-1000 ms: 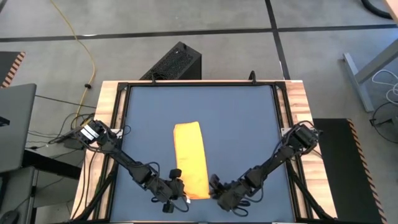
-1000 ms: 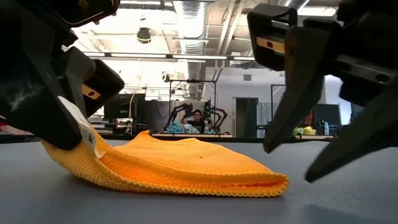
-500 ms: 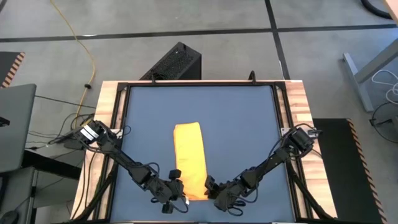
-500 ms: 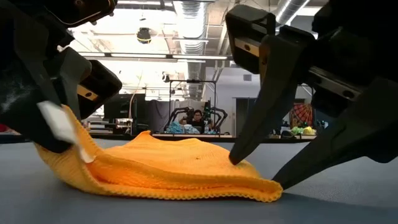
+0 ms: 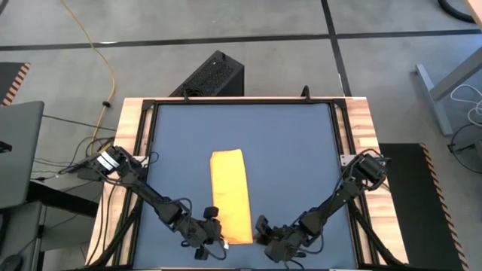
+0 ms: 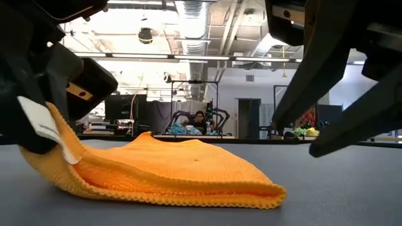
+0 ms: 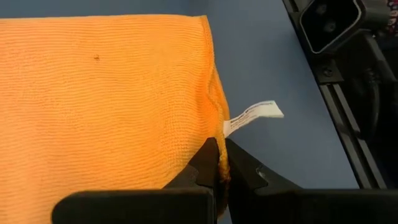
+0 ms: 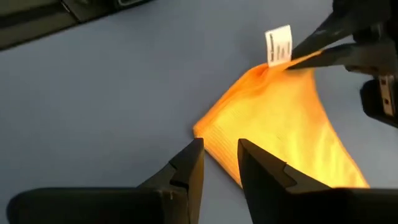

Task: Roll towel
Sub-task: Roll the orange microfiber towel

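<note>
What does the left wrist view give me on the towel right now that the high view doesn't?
Only the left wrist view: the left gripper shut on the towel at its edge beside the white tag, plus the weave up close.

Only the high view: the towel's whole folded strip lying lengthwise mid-table, and the right gripper open just off the near corner, holding nothing.

Both: the towel on the blue table surface, with the left gripper at its near end.

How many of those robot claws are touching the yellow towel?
1. The left gripper pinches the towel corner by its tag; the right gripper hangs open just off the other near corner.
</note>
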